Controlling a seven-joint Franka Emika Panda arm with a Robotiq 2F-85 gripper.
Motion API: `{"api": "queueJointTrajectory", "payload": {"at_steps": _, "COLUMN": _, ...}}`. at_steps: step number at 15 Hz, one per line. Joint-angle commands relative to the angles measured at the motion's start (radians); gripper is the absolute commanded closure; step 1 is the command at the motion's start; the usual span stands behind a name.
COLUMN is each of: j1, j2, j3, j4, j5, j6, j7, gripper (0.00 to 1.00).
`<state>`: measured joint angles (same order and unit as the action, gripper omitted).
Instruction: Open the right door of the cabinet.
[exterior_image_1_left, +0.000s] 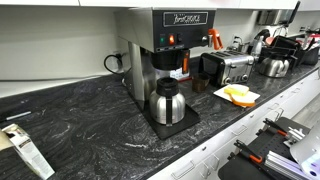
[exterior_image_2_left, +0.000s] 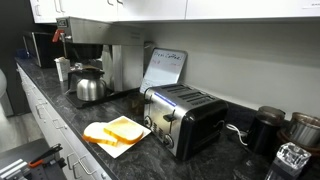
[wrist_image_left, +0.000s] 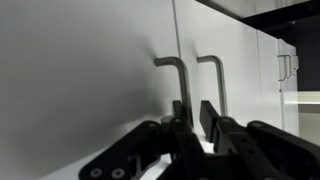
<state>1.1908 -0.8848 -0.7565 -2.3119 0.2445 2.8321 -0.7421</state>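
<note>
In the wrist view, white cabinet doors fill the frame. Two slim metal handles stand side by side at the seam between the doors: the left handle (wrist_image_left: 176, 72) on the left door (wrist_image_left: 80, 70) and the right handle (wrist_image_left: 214, 70) on the right door (wrist_image_left: 240, 60). My gripper (wrist_image_left: 195, 115) is right in front of the lower ends of the handles. Its fingers are close together with only a thin gap and the lower part of the left handle between them. The right handle runs down behind the fingers. Part of the white arm shows at the edge of each exterior view.
Another cabinet with a pair of handles (wrist_image_left: 287, 66) lies further right. Below, on the dark counter (exterior_image_1_left: 90, 120), stand a coffee maker (exterior_image_1_left: 165, 60) with a steel carafe (exterior_image_1_left: 166, 103), a toaster (exterior_image_2_left: 185, 118) and a plate of bread (exterior_image_2_left: 118, 131). Upper cabinets (exterior_image_2_left: 200, 8) hang above.
</note>
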Motion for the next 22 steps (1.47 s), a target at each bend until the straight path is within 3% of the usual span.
{"api": "queueJointTrajectory", "payload": {"at_steps": 1, "j1": 0.02, "j2": 0.004, "j3": -0.006, "j4": 0.003, "j5": -0.021, "j6": 0.014, "j7": 0.009, "gripper": 1.0}}
{"api": "queueJointTrajectory", "payload": {"at_steps": 11, "j1": 0.032, "j2": -0.031, "j3": 0.008, "j4": -0.015, "j5": -0.053, "j6": -0.002, "j7": -0.002, "gripper": 0.97}}
{"api": "queueJointTrajectory", "payload": {"at_steps": 22, "j1": 0.051, "j2": -0.152, "j3": 0.053, "j4": -0.075, "j5": -0.106, "j6": -0.03, "j7": -0.023, "gripper": 0.97}}
